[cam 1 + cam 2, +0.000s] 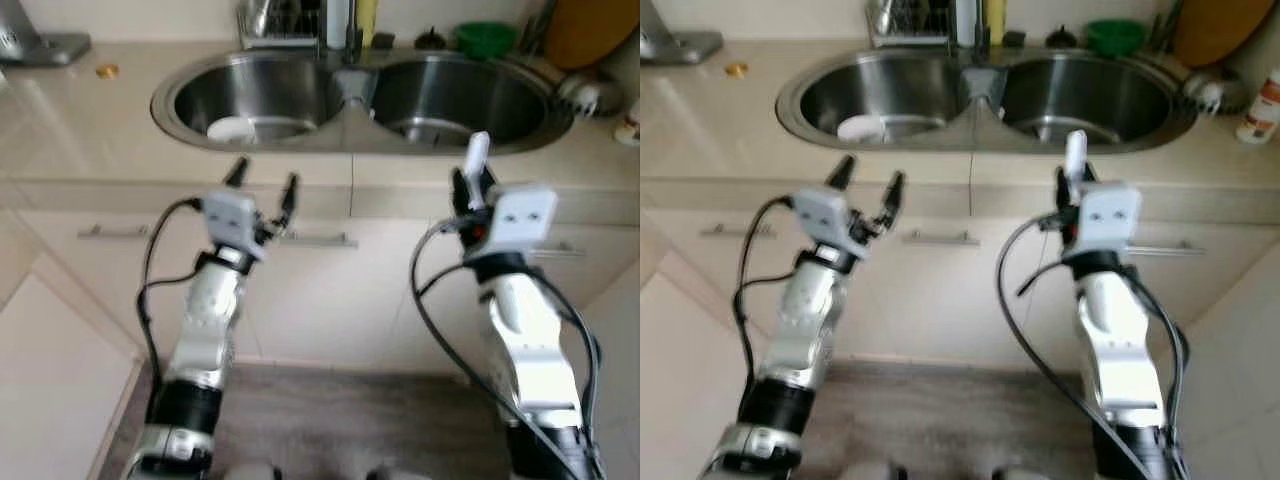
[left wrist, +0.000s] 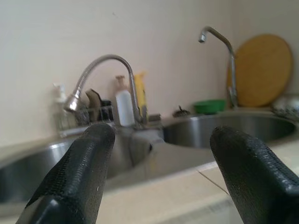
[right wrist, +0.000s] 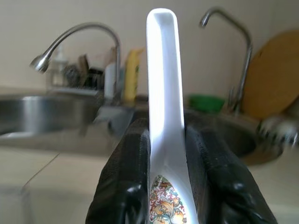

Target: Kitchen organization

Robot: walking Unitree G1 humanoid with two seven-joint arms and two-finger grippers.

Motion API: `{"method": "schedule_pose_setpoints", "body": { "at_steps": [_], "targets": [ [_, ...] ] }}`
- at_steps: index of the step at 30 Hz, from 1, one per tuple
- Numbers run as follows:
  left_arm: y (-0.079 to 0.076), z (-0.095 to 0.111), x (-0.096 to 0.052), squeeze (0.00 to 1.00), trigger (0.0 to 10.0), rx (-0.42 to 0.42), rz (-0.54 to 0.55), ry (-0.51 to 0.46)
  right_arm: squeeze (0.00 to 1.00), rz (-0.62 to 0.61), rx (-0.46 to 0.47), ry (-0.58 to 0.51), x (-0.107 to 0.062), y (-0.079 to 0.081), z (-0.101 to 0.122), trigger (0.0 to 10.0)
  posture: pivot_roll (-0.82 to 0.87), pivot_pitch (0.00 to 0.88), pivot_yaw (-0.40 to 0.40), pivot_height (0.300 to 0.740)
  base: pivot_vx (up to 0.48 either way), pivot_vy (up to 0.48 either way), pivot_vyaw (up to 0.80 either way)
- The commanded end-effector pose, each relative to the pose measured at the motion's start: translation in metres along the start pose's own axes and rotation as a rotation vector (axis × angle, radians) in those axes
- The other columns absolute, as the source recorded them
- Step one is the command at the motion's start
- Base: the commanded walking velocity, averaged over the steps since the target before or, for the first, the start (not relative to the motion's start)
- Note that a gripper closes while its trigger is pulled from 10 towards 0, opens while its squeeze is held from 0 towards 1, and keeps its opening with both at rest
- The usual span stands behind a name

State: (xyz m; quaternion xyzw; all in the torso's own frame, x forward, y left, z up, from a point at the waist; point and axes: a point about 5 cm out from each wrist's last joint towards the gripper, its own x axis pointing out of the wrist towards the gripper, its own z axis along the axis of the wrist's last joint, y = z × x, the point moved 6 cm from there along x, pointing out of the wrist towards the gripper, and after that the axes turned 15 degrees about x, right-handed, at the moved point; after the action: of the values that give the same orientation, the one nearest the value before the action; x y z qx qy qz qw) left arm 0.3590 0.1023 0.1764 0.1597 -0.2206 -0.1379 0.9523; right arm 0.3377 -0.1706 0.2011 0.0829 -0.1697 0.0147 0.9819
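My right gripper [image 1: 470, 185] is shut on a white ceramic spoon [image 3: 164, 88], whose handle sticks up past the black fingers [image 3: 124, 182]; a coloured pattern shows low on it. It hovers before the counter edge, in front of the right sink basin [image 1: 455, 100]. My left gripper [image 1: 264, 184] stands open with nothing between its fingertips [image 2: 79, 177], just short of the counter in front of the left basin [image 1: 250, 100]. A white dish [image 1: 232, 128] lies in the left basin.
The double steel sink has two taps [image 2: 98, 70] behind it, with bottles, a dish rack [image 1: 275, 25], a green bowl [image 1: 485, 38] and a round wooden board [image 2: 261, 70]. A small golden object [image 1: 106, 71] lies on the left counter. Cabinet doors with bar handles [image 1: 315, 240] stand below.
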Motion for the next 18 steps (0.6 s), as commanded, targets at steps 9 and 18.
{"method": "schedule_pose_setpoints", "body": {
  "at_steps": [9,18],
  "targets": [
    [0.01,0.004,0.001,0.0,10.0,0.021,0.021,-0.018,0.0,0.049,0.015,-0.105,0.009,0.014,0.025,10.0,0.06,0.0,-0.03,0.74,0.326,0.0,0.0],
    [0.01,0.005,0.001,0.0,10.0,0.022,0.022,-0.023,0.0,0.077,-0.02,-0.1,0.009,0.021,0.022,10.0,0.06,0.0,-0.032,0.74,0.325,0.0,0.1]
  ]
}}
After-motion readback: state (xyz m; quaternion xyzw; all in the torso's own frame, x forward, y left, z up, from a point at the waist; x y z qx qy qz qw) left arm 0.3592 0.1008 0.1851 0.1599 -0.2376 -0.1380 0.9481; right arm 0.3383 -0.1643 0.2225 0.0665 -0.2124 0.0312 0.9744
